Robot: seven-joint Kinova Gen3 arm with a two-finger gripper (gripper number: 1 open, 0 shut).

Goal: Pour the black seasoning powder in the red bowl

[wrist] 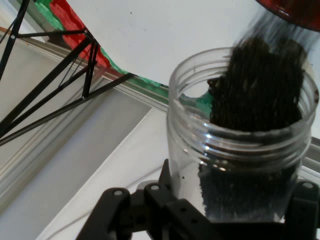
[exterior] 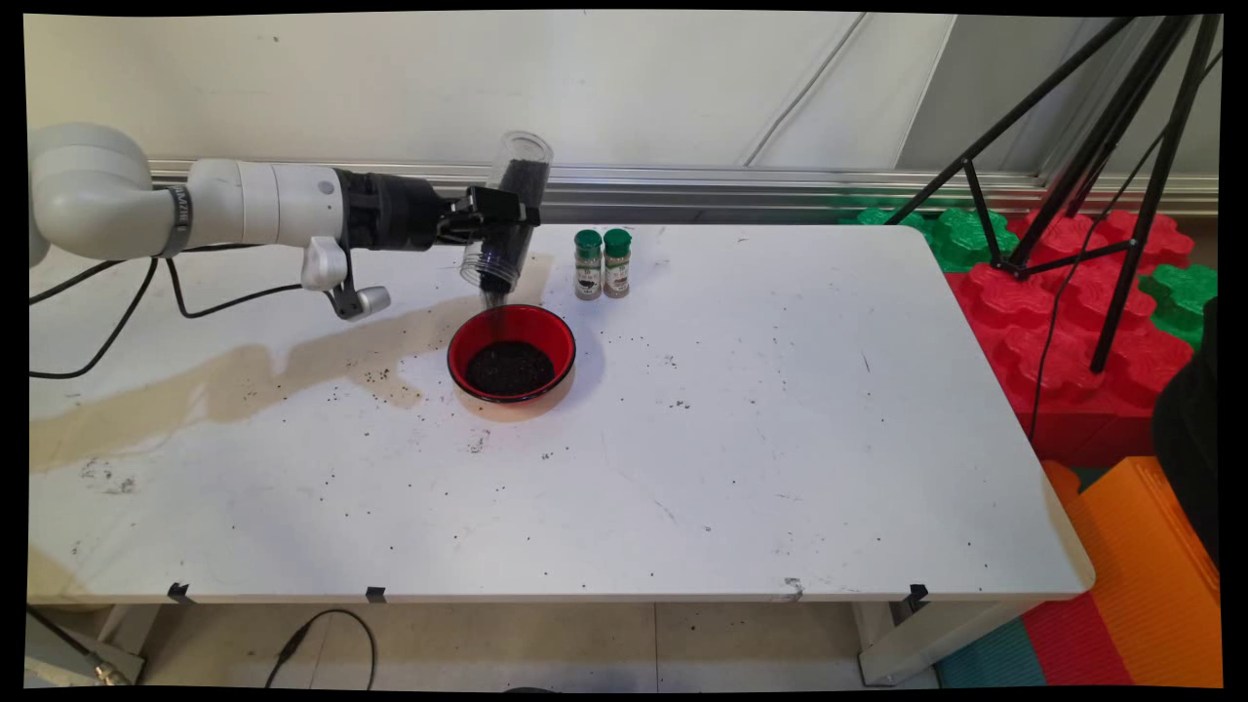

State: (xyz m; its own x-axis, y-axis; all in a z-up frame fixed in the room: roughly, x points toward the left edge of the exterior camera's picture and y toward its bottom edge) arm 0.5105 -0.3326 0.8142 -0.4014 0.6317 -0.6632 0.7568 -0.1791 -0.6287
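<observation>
End effector (exterior: 507, 216) clamped round a clear plastic jar (exterior: 509, 210), tipped mouth-down, dark grains (wrist: 255, 85) streaming from the opening. Directly beneath, on the desk (exterior: 741, 429), a red bowl (exterior: 511, 353) partly filled with the same dark grains. Scattered specks across the desk around the bowl. Just beyond and right of the bowl, two green-capped spice bottles (exterior: 602, 263), upright, side by side. Farther off at right, black tripod legs (exterior: 1092, 166) over red and green foam mats (exterior: 1063, 322).
</observation>
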